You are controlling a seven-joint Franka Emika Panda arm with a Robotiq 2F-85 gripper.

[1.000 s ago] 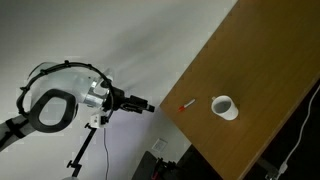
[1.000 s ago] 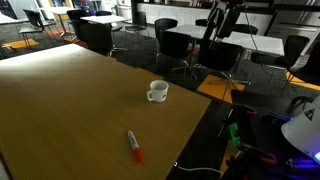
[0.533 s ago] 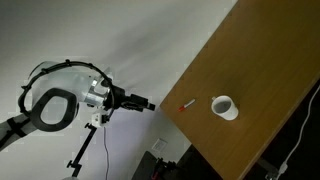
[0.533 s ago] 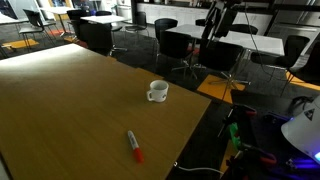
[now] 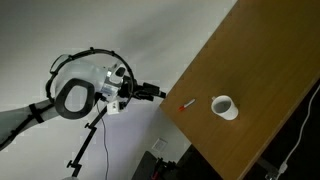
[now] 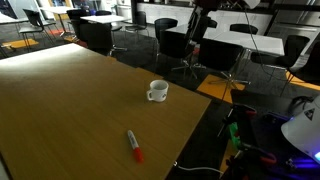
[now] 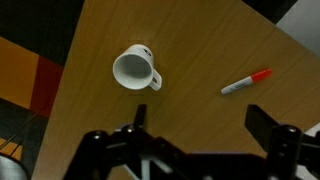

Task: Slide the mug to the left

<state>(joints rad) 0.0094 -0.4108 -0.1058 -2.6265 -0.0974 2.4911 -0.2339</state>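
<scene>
An office-like common area: rows of dark chairs [image 6: 180,45] and white tables [image 6: 100,18] stand behind the large wooden surface [image 6: 60,100].

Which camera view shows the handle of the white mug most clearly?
The wrist view: it looks down on the mug from close, so the rim and the handle are plain. In both exterior views the mug is small and far, and its handle, though visible, looks smaller.
</scene>
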